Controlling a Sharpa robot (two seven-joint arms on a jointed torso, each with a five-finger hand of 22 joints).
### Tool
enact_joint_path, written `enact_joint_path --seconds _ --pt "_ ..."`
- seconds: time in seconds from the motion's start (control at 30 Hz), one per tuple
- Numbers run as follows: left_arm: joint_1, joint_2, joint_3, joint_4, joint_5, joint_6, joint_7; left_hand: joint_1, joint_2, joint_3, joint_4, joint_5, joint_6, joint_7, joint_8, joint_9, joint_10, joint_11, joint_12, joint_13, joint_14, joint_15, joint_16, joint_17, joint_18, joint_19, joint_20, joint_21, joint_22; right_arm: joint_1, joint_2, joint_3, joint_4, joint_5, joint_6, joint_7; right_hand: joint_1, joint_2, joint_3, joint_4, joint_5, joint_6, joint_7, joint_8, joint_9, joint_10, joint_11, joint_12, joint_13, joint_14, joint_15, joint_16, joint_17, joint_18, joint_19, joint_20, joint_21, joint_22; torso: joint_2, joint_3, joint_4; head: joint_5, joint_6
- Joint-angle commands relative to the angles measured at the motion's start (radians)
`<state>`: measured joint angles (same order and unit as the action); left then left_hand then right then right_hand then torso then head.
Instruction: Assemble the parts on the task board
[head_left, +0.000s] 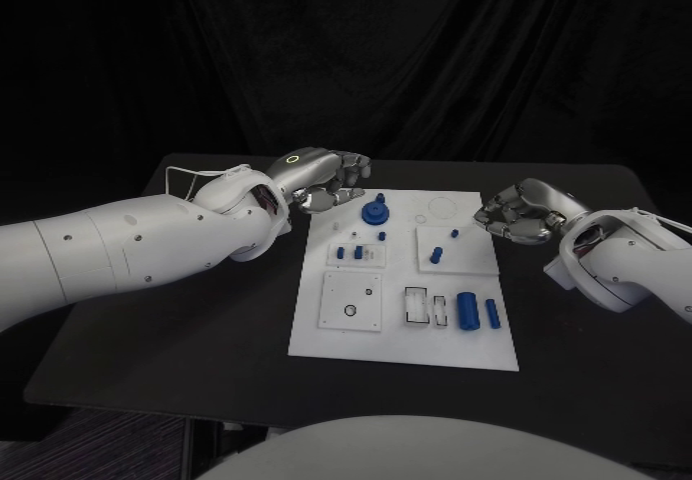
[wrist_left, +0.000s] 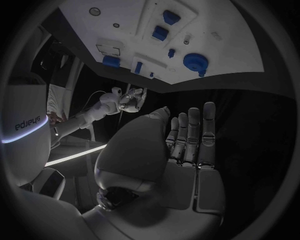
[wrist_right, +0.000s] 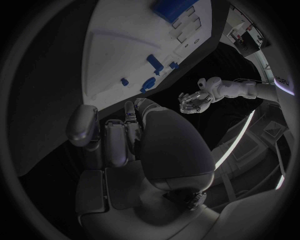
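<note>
My left hand has its fingers loosely bent in the head view and laid out straight side by side in the left wrist view, with nothing in them; my right hand is curled in more, and I see nothing in it either, though I can't tell from the wrist view whether the fingertips touch the board. Both hover at the board's far end, left at the far left corner, right just off the right edge. The nearest part to the left hand is the round blue gear, just beside the fingers, toward the board's middle. The two blue cylinders lie at the near right, long axes running near-to-far, well apart from both hands but on the right arm's side. Small blue pegs stand between. I judge the gear falls to the left hand, being closest
</note>
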<state>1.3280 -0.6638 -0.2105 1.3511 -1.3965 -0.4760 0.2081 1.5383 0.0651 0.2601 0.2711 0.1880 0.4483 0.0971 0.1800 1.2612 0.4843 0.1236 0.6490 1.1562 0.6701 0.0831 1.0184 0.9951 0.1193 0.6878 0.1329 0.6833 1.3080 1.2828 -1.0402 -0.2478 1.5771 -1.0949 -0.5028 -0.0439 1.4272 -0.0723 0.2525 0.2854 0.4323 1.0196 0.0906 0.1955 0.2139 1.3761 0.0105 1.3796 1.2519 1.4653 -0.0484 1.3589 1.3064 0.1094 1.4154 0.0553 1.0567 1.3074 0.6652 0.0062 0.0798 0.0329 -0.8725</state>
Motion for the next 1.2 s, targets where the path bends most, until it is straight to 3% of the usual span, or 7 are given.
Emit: enact_joint_path --seconds 0.03,0.1,0.17,0.23,0.37,0.8,1.2 --pt "0.007 0.03 0.0 -0.033 -0.148 0.144 0.132 0.02 -0.034 0.054 -0.015 -0.025 0.056 -0.02 -0.061 -0.074 -0.026 -0.037 -0.147 -0.174 0.047 -0.039 -0.046 -0.072 0.028 0.017 -0.008 0.0 0.023 0.0 0.003 0.001 0.005 -0.001 -0.123 0.104 -0.008 -0.001 -0.005 0.0 0.006 0.007 0.0 0.005 0.002 0.009 0.0 0.004 0.002 0.032 -0.007 0.004 0.0 -0.013 0.01 -0.001 0.006 0.136 0.002 0.0019 -0.0032 -0.007 0.0" --pt "0.01 0.057 0.0 -0.06 -0.209 0.169 0.136 0.022 -0.054 0.064 -0.024 -0.062 0.114 -0.091 -0.094 -0.147 -0.006 -0.074 -0.202 -0.264 0.16 -0.075 -0.025 -0.091 0.018 0.222 -0.011 0.166 0.061 0.0 0.005 0.001 0.005 0.0 -0.132 0.114 -0.008 -0.001 -0.005 0.0 0.008 0.007 0.0 0.005 0.002 0.009 -0.001 0.003 0.001 0.032 -0.008 0.004 0.0 -0.012 0.01 -0.001 0.005 0.136 0.004 0.0027 -0.0057 -0.009 0.0" --pt "0.01 0.083 0.0 -0.082 -0.265 0.19 0.124 0.0 -0.098 0.062 -0.018 -0.098 0.162 -0.171 -0.12 -0.336 0.058 -0.115 -0.296 -0.43 0.352 -0.11 0.057 -0.017 0.005 0.411 -0.013 0.286 0.085 0.0 0.007 0.001 0.006 0.001 -0.135 0.119 -0.006 -0.002 -0.003 -0.002 0.015 0.006 -0.001 0.004 0.003 0.008 -0.002 0.002 -0.001 0.032 -0.009 0.004 0.0 -0.012 0.01 -0.003 0.005 0.136 0.005 0.0033 -0.0072 -0.014 0.0" --pt "0.008 0.11 0.0 -0.105 -0.309 0.216 0.106 -0.021 -0.115 0.027 -0.042 -0.069 0.173 -0.208 -0.121 -0.489 0.07 -0.121 -0.326 -0.516 0.435 -0.114 0.103 0.032 -0.009 0.495 -0.018 0.339 0.104 0.0 0.007 0.001 0.007 0.001 -0.137 0.123 -0.004 -0.003 -0.001 -0.004 0.023 0.005 -0.002 0.004 0.004 0.008 -0.002 0.001 -0.002 0.032 -0.009 0.004 -0.001 -0.012 0.01 -0.004 0.004 0.136 0.005 0.0033 -0.0076 -0.019 0.0" --pt "0.002 0.143 0.0 -0.138 -0.342 0.244 0.089 -0.036 -0.124 -0.001 -0.073 -0.02 0.203 -0.207 -0.117 -0.592 0.076 -0.114 -0.325 -0.565 0.495 -0.109 0.162 0.082 -0.026 0.578 -0.021 0.423 0.136 0.0 0.005 0.001 0.011 0.002 -0.145 0.128 -0.001 -0.005 0.003 -0.006 0.044 0.003 -0.001 0.003 0.007 0.008 -0.002 0.0 -0.002 0.032 -0.01 0.004 0.0 -0.013 0.01 -0.005 0.003 0.135 0.008 0.0057 -0.0141 -0.018 0.0" --pt "-0.013 0.196 0.0 -0.188 -0.365 0.284 0.057 -0.065 -0.129 -0.026 -0.1 0.009 0.262 -0.178 -0.111 -0.668 0.105 -0.094 -0.286 -0.581 0.536 -0.094 0.225 0.106 -0.043 0.646 -0.023 0.517 0.16 0.004 0.0 0.001 0.023 0.002 -0.141 0.12 -0.002 -0.009 0.004 -0.005 0.053 0.002 0.0 0.002 0.009 0.007 -0.002 -0.002 -0.004 0.032 -0.01 0.002 -0.003 -0.013 0.011 -0.005 0.003 0.135 0.025 0.003 -0.0303 -0.012 0.0" --pt "-0.026 0.215 0.0 -0.213 -0.366 0.293 0.039 -0.081 -0.121 -0.027 -0.109 0.015 0.32 -0.156 -0.098 -0.686 0.137 -0.088 -0.256 -0.573 0.529 -0.088 0.229 0.088 -0.043 0.648 -0.023 0.523 0.16 0.007 -0.002 0.001 0.026 0.002 -0.128 0.104 -0.006 -0.01 0.003 -0.002 0.054 0.0 0.001 0.001 0.009 0.005 -0.001 -0.004 -0.008 0.031 -0.009 0.0 -0.005 -0.012 0.01 -0.005 0.0 0.135 0.041 0.0072 -0.0389 -0.006 0.0"
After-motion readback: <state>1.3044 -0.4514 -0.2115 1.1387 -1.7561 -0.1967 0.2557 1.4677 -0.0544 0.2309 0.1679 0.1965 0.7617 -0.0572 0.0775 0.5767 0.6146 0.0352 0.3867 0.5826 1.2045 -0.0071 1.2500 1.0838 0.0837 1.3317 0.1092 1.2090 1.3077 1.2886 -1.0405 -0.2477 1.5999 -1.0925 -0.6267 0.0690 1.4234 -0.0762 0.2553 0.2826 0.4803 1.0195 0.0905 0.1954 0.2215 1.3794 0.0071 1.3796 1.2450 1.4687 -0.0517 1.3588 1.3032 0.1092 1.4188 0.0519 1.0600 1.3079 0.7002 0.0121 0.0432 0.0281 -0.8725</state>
